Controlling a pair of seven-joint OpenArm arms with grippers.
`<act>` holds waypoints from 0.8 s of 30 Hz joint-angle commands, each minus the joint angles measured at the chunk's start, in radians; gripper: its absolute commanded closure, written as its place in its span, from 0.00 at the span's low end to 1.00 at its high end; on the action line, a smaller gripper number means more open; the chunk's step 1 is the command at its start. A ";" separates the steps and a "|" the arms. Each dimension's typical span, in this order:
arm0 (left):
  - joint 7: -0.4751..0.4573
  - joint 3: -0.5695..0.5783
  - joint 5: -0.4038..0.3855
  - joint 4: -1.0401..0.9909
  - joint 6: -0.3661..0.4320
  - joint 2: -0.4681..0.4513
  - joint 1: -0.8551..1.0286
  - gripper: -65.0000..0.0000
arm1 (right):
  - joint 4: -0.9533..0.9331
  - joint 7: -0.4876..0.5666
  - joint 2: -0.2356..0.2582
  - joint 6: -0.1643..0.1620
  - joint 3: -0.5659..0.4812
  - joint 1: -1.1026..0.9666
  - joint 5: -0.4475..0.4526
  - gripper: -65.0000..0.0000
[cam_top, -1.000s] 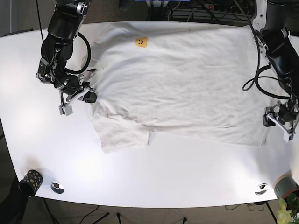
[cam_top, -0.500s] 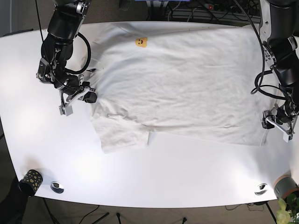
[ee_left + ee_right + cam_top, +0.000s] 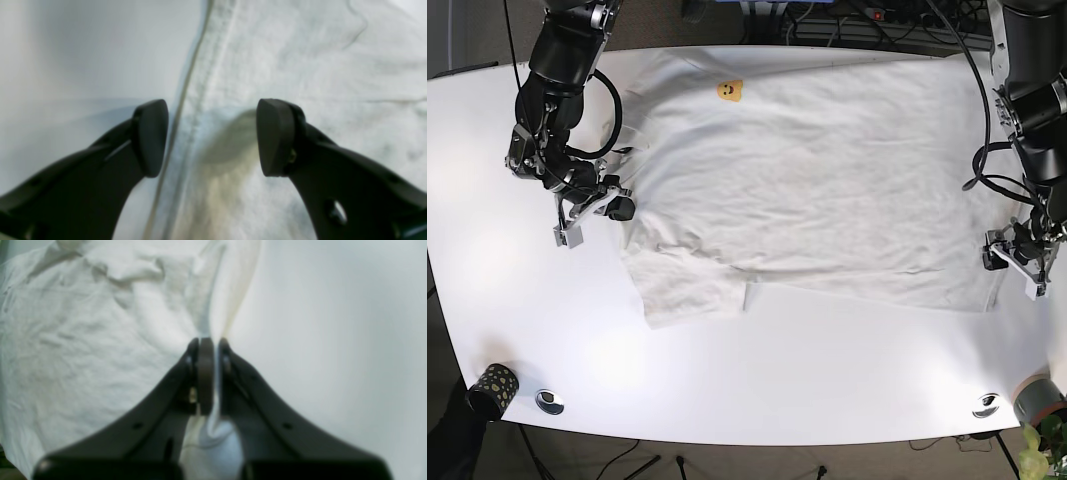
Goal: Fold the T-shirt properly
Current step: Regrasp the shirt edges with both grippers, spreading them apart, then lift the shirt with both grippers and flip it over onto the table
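Note:
A white T-shirt (image 3: 827, 180) with a small yellow smiley patch (image 3: 729, 90) lies spread and wrinkled on the white table (image 3: 827, 370). One sleeve points toward the table's front left. My right gripper (image 3: 619, 208) sits at the shirt's left edge, by that sleeve. In the right wrist view this gripper (image 3: 210, 344) is shut on a raised fold of the T-shirt (image 3: 83, 323). My left gripper (image 3: 1013, 260) is at the shirt's right hem. In the left wrist view it (image 3: 211, 136) stands open, one finger on bare table and the other over the T-shirt (image 3: 300, 66), astride the stitched hem.
A dark patterned cup (image 3: 492, 388) stands at the front left corner, with a metal disc (image 3: 550, 401) beside it. Another disc (image 3: 987, 404) and a grey pot (image 3: 1039, 398) are at the front right. Cables (image 3: 847, 25) run behind the far edge.
My left arm has moved down and slightly inward, bringing its gripper up against the shirt's right hem. The right arm and the shirt have stayed put.

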 commanded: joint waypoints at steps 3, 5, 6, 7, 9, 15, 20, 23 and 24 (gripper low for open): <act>0.023 0.000 0.005 -0.007 -0.004 -0.008 -0.015 0.40 | 0.023 0.005 0.013 0.004 0.003 0.016 0.007 1.00; 0.023 0.000 0.005 -0.010 -0.024 0.003 -0.016 0.41 | 0.038 0.005 0.011 0.004 0.003 0.016 0.007 1.00; 0.023 0.000 0.005 -0.010 -0.047 0.012 -0.016 0.41 | 0.046 0.005 0.011 0.004 0.003 0.015 0.007 1.00; 0.026 0.000 0.008 -0.010 -0.067 0.016 -0.016 0.41 | 0.049 0.005 0.011 0.004 0.003 0.015 0.007 1.00; 0.048 0.002 0.008 -0.007 -0.117 0.021 -0.016 0.50 | 0.052 0.005 0.011 0.004 0.003 0.015 0.007 1.00; 0.062 0.002 0.008 -0.006 -0.177 0.024 -0.011 0.89 | 0.058 0.005 0.011 0.004 0.003 0.016 0.005 1.00; 0.060 0.002 0.008 -0.006 -0.174 0.022 -0.008 1.00 | 0.058 0.005 0.011 0.004 0.003 0.016 0.005 1.00; 0.060 0.002 0.006 -0.004 -0.176 0.018 -0.008 1.00 | 0.058 0.005 0.011 0.004 0.001 0.016 0.005 1.00; 0.060 0.002 0.006 -0.004 -0.177 0.018 -0.008 1.00 | 0.058 0.005 0.011 0.004 0.001 0.016 0.005 1.00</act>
